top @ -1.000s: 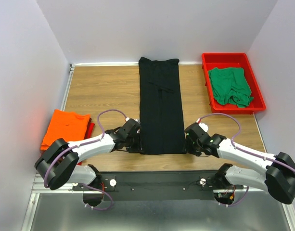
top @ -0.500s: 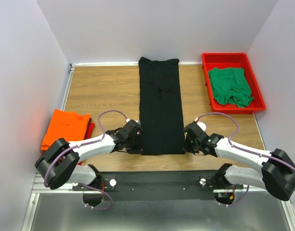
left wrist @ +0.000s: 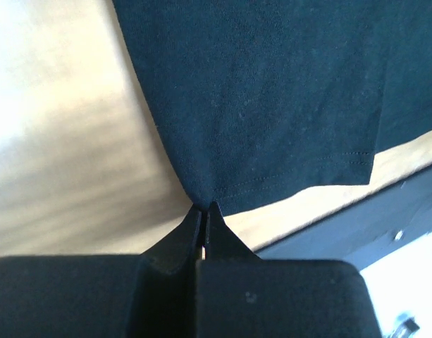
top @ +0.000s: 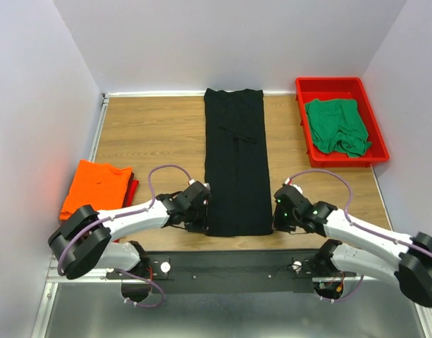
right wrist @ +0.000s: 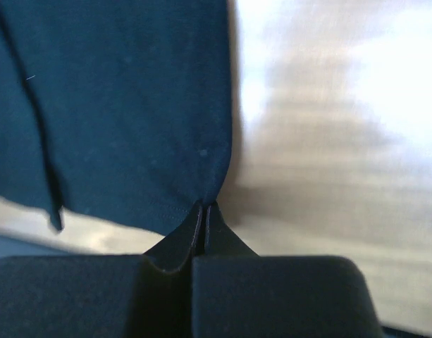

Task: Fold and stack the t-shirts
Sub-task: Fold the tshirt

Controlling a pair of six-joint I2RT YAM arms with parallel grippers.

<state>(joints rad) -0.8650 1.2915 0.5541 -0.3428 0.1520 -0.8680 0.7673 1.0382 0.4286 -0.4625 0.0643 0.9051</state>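
Note:
The black t-shirt (top: 235, 165) lies as a long narrow strip down the middle of the table, its hem near the front edge. My left gripper (top: 205, 224) is shut on the hem's left corner, and the cloth (left wrist: 272, 105) is pinched at the tips (left wrist: 205, 207). My right gripper (top: 274, 222) is shut on the right corner, with the dark cloth (right wrist: 124, 113) drawn into the tips (right wrist: 204, 205). A folded orange t-shirt (top: 96, 184) rests at the left on a dark red one (top: 133, 190). The green t-shirt (top: 337, 127) is crumpled in the tray.
The red plastic tray (top: 339, 86) stands at the back right by the wall. The black mounting rail (top: 237, 264) runs along the near edge under the arms. White walls enclose the left, back and right sides of the wooden table (top: 152, 134).
Both grippers closed on the hem corners of the black t-shirt and drew them a little toward the near edge; the shirt's strip now reaches closer to the front.

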